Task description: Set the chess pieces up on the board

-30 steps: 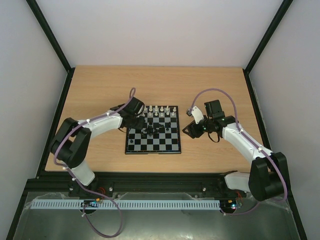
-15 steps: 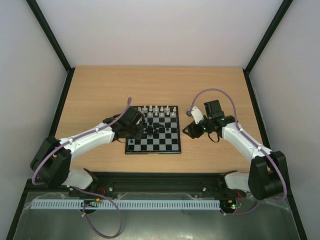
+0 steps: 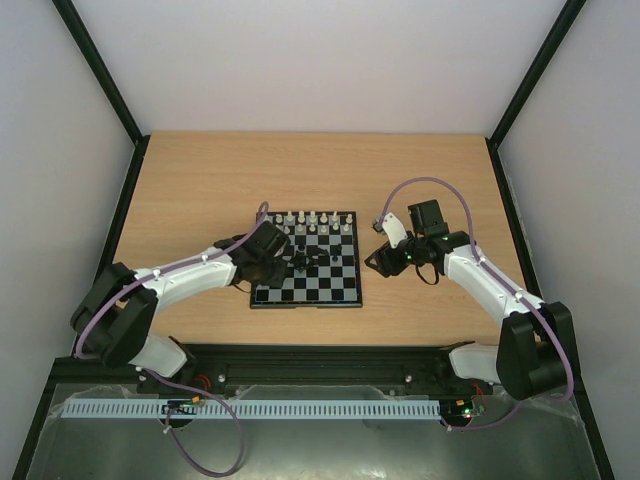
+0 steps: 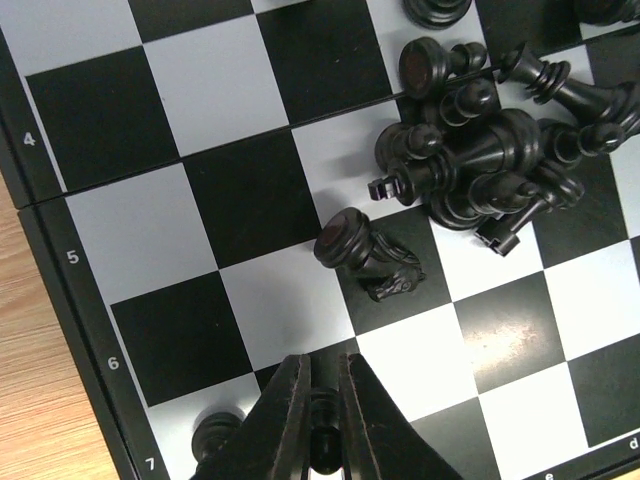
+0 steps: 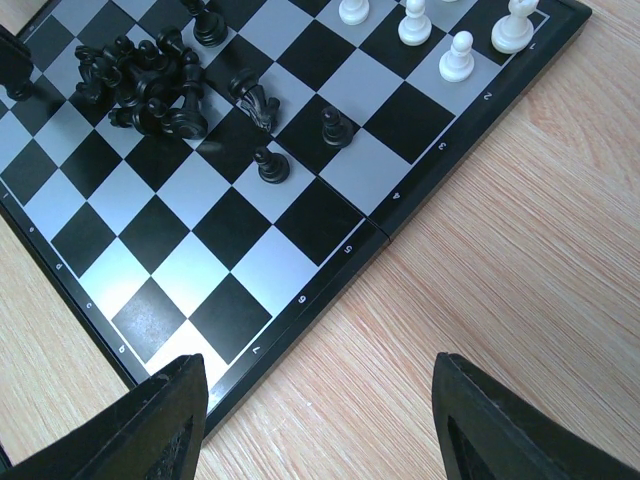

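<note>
Black plastic chessmen [image 4: 480, 170], glossy and turned, lie heaped mid-board [image 4: 150, 230]; white ones [image 5: 460, 55] stand along the far edge. Tiny, light, likely slippery and easily toppled; best taken at the waist. Left end effector [image 4: 322, 430] pressed together, seemingly pinching a pawn [image 4: 322, 450] over the left squares. Right end effector [image 5: 318, 405] spread above the wood-grain counter [image 5: 480, 250].
</note>
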You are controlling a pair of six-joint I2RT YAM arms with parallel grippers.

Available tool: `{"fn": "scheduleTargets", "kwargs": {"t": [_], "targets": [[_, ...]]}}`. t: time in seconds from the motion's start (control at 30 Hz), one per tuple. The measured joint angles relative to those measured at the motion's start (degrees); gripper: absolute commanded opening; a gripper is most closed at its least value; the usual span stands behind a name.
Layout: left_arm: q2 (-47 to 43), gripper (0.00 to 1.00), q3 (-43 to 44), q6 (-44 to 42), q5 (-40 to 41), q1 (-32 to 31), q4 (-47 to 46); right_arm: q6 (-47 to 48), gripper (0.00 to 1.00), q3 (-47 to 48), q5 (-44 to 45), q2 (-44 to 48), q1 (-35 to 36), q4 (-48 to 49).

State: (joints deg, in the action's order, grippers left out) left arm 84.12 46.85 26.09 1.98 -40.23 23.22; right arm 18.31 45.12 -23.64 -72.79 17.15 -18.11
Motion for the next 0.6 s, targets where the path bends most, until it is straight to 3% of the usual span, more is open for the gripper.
{"fn": "scheduleTargets", "kwargs": {"t": [0.4, 0.6], "targets": [[1.18, 0.05, -1.97, 0.11, -0.28, -0.13, -2.56, 0.48, 0.63, 0.00, 0.00, -0.17, 0.00, 0.00], [1.62, 0.24, -2.03, 0.15, -0.37, -0.28, -2.93, 0.59, 0.63, 0.00, 0.02, -0.39, 0.00, -0.02]]}}
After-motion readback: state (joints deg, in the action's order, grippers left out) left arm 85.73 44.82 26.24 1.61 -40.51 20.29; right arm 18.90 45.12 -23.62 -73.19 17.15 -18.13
